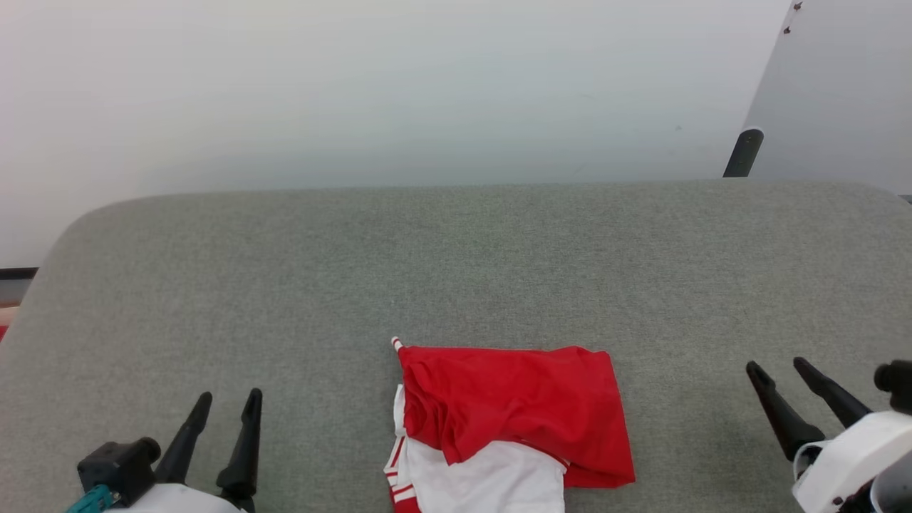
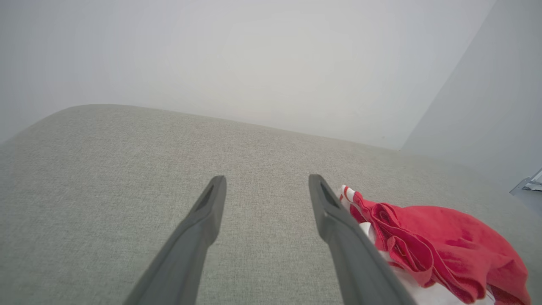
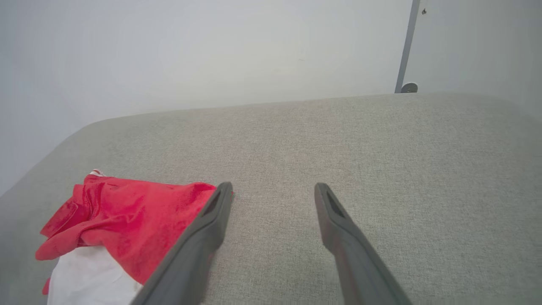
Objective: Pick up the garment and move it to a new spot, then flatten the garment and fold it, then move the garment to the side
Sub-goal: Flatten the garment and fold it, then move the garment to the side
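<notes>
Two grippers: both spread wide, both empty. You're holding nothing.
left gripper (image 1: 229, 394): lower left of the head view, dark fingers pointing up, over bare fabric, well apart from the shirt.
right gripper (image 1: 775, 365): lower right of the head view, fingers leaning toward the upper left, over bare fabric, apart from the shirt's right edge.
garment: your small red jersey shirt with white short sleeves and red-white striped trim (image 1: 513, 406) lies crumpled on the near middle of the surface, between the two grippers, cut off by the bottom edge of the head view.
garment layout: red body bunched and folded over on top, white part underneath on the near side, striped trim along the left edge, one striped tip poking out at the far-left corner.
left wrist view: shirt at lower right, partly behind that gripper's right-hand finger.
right wrist view: shirt at lower left, the left-hand finger crossing its red edge.
surface: grey-green woven fabric pad with rounded far corners (image 1: 456, 256).
background: pale wall, light grey panel at upper right, dark post (image 1: 742, 153) behind the pad's far edge.
</notes>
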Motion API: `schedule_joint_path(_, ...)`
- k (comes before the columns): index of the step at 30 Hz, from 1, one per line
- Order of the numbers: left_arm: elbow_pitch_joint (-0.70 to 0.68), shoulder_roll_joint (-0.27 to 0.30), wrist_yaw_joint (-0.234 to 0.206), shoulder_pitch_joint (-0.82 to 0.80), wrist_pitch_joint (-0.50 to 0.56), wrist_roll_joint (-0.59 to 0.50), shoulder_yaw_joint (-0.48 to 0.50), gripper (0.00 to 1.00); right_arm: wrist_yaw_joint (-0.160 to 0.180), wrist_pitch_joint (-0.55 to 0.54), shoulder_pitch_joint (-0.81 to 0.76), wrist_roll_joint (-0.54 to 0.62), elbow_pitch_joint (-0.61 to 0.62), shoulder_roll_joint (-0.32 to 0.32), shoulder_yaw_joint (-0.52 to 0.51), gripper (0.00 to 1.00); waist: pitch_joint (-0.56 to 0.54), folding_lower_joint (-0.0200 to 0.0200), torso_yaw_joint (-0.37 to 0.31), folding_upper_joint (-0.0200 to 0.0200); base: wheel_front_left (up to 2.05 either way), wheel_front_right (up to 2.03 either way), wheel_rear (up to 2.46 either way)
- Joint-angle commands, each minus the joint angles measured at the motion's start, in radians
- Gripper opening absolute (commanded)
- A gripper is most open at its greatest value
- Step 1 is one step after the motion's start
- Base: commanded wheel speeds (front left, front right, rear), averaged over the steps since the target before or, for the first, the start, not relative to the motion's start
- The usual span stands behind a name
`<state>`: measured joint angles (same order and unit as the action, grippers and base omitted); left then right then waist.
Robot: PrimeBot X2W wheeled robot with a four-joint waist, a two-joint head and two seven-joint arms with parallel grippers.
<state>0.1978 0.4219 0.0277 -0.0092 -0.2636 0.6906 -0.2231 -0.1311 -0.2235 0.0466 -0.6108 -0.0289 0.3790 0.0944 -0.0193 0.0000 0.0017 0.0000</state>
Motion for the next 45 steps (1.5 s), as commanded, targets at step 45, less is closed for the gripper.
schedule_joint_path(45, 0.031, -0.048, 0.051, -0.075, 0.003, -0.084, 0.036, 1.00, 0.001, -0.172, 0.045, 0.027, -0.047, -0.053, 0.057, 1.00, 0.114, 0.0000, 0.175, 0.0000, 0.00, 0.00, 0.00)
